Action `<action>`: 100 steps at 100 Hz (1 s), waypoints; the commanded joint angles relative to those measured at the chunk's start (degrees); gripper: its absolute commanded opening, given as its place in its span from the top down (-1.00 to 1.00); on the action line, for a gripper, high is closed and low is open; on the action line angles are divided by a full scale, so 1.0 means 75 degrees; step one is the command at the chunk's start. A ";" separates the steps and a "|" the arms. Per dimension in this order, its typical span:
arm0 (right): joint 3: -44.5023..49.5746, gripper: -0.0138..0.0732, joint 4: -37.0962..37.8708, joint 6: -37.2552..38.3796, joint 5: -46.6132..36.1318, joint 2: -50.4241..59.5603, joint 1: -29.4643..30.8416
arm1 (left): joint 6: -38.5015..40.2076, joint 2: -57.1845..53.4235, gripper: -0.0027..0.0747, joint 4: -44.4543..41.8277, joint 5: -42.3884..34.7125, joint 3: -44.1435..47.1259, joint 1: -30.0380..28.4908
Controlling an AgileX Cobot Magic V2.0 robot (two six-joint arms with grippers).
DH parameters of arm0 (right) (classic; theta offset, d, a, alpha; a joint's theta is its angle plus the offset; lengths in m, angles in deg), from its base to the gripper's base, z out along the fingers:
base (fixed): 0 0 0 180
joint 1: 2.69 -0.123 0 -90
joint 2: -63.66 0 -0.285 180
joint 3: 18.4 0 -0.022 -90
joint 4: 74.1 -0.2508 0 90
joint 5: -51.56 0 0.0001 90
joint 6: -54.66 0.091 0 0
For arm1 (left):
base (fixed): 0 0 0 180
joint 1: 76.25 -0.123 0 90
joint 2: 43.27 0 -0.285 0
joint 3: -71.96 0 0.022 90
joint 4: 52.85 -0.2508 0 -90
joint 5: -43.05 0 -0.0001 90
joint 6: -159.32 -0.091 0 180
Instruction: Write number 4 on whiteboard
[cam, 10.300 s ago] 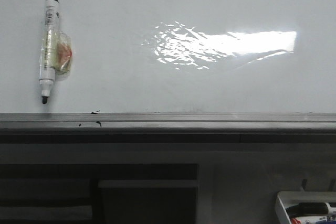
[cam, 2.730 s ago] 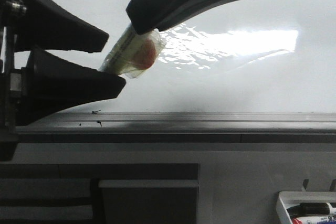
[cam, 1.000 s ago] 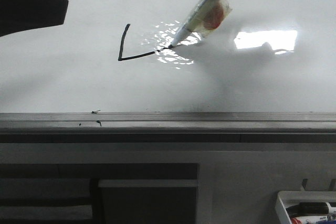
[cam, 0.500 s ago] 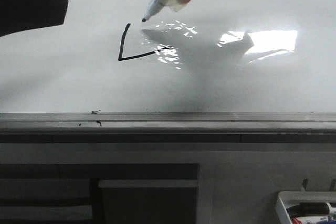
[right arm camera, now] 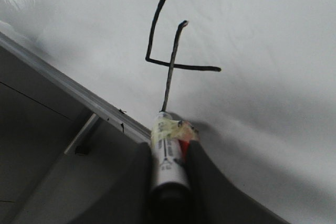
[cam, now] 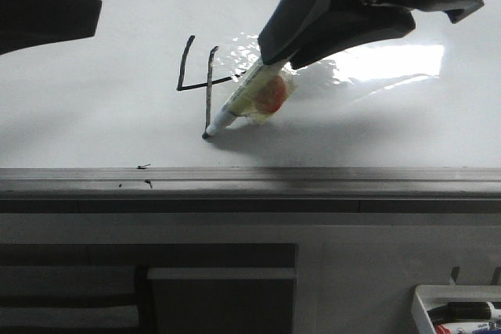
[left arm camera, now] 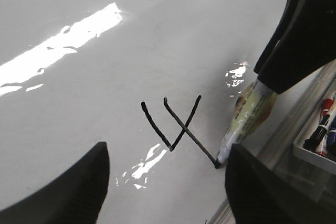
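Note:
The number 4 (cam: 210, 82) stands in thin black strokes on the whiteboard (cam: 94, 115), open at the top. My right gripper (cam: 282, 51) is shut on a white marker (cam: 250, 98) wrapped in tape with a red patch. The marker's tip touches the board at the lower end of the 4's vertical stroke. The right wrist view shows the marker (right arm camera: 169, 156) between the fingers and the 4 (right arm camera: 170, 65) beyond its tip. My left gripper (left arm camera: 168, 166) is open and empty, hovering left of the 4 (left arm camera: 184, 128).
A grey metal ledge (cam: 313, 181) runs along the board's lower edge, with small ink specks (cam: 142, 167) near it. A white tray of spare markers (cam: 458, 310) sits low at the right. A glare patch (cam: 391, 60) lies right of the 4.
My right gripper lifted the marker off the end of the horizontal stroke, carried it up, then drew a vertical stroke down through the horizontal one. The left gripper has stayed still.

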 commanded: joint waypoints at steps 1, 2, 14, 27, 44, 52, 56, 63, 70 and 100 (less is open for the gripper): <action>-0.0176 0.82 0.0255 -0.0066 -0.0425 0.0141 0.0043 | 0.0079 -0.0061 -0.21 0.0124 -0.0490 -0.0201 0.0037; -0.0176 0.82 0.0255 -0.0066 -0.0404 0.0163 0.0026 | 0.0079 -0.0061 -0.21 0.0124 -0.0490 -0.0201 0.0036; -0.0372 0.82 0.0255 -0.0336 -0.0043 0.0416 -0.0364 | 0.0079 0.0258 -0.21 0.0089 -0.0612 -0.0201 0.0381; -0.0650 0.82 0.0313 -0.0455 0.0387 0.0468 -0.0763 | 0.0036 0.0991 -0.21 -0.0165 -0.1104 -0.0201 0.1044; -0.0932 0.82 0.0335 -0.0542 0.0828 0.0468 -0.1045 | 0.0016 0.1851 -0.21 0.0102 -0.1967 -0.0304 0.1092; -0.0932 0.82 0.0335 -0.0558 0.0830 0.0503 -0.1116 | 0.0016 0.2050 -0.21 0.0167 -0.1996 -0.0356 0.1006; -0.0932 0.82 0.0335 -0.0558 0.0830 0.0516 -0.1136 | 0.0016 0.2109 -0.21 0.0167 -0.1839 -0.0369 0.1001; -0.0944 0.82 0.0294 -0.0558 0.0830 0.0531 -0.1153 | 0.0016 0.2182 -0.21 0.0154 -0.1797 -0.0374 0.1001; -0.0944 0.82 0.0260 -0.0558 0.0908 0.0531 -0.1153 | 0.0016 0.2201 -0.19 0.0119 -0.1840 -0.0387 0.1001; -0.0944 0.82 0.0189 -0.0558 0.0908 0.0531 -0.1153 | 0.0016 0.2201 0.98 -0.0058 -0.1799 -0.0387 0.1001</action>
